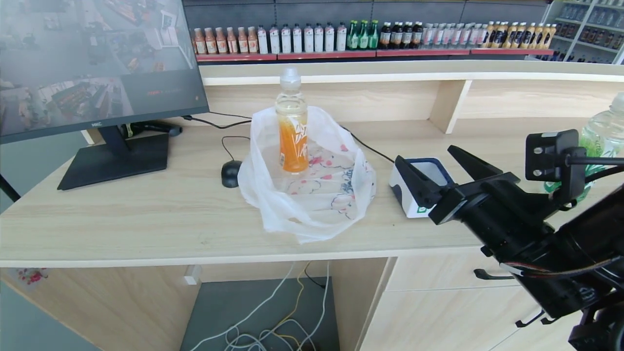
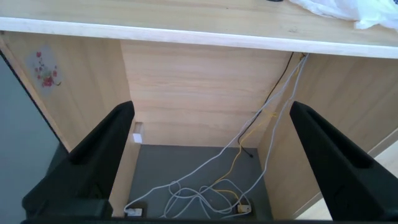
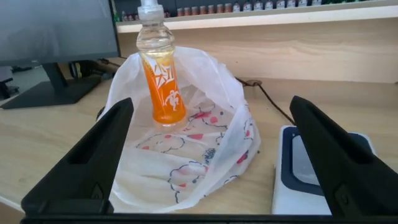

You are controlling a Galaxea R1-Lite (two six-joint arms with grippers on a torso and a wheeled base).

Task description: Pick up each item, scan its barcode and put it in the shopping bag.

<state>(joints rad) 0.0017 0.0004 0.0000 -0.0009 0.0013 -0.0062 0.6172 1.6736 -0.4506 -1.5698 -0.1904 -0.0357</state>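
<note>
Nearest you, your left tool (image 2: pixel 211 109) hangs wide open and empty above and just off the front edge of the surface (image 1: pixel 146 214), facing the cables underneath. Your right tool (image 1: pixel 425 155) is also spread wide with nothing in it, just before the scanner (image 1: pixel 407 197) and pointing toward the bag (image 1: pixel 312 204). The orange bottle (image 1: pixel 292 131) stands upright inside that bag, so I judge it done. The green bottle (image 1: pixel 602 136) stands upright farther back on the right, behind your right wrist, so that arm is nearer and would have to swing right, away from the bag.
</note>
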